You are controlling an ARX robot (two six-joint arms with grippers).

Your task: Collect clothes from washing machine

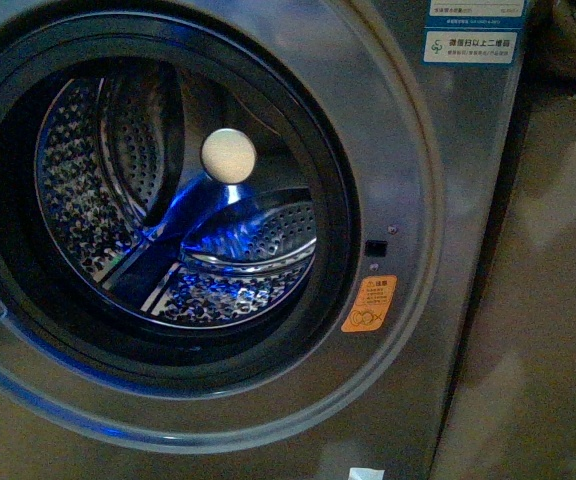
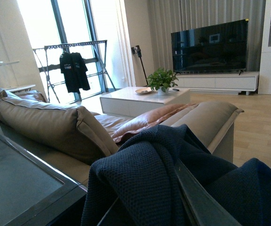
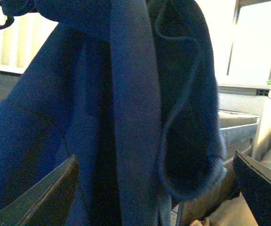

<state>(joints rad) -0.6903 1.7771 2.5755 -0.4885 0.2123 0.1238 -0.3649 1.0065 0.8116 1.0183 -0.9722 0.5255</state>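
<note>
A: Two wrist views full of soft dark navy-blue knitted clothes [image 2: 145, 174]; none in the front view. Where now?

B: Out of the dark grey metallic front-loading washing machine [image 1: 408, 180]. Draped over the left gripper [image 2: 154, 188], covering its fingertips; cannot tell whether clamped or merely hooked. Hangs, too, in long folds through the gap of the right gripper [image 3: 154, 162].

A: Right one's state?

B: Spread wide, one dark finger [image 3: 46, 197] either side of the folds. Pinches nothing. Long axis of the bundle crosswise to the line between the fingers, so ready for a straight close, by my judgement.

A: Nearer arm?

B: Left, as the carrier; right close in, contact uncertain.

A: Containers?

B: Perforated steel drum [image 1: 88, 170]: porthole open, blue-lit, no fabric in the part on show. Only a cream round ball [image 1: 228, 155] mid-drum, kind unclear. No basket anywhere in view; beige sofa [image 2: 46, 125] behind the cloth in the left wrist view.

A: Stage?

B: Probably drum emptied, drop-off pending.
</note>
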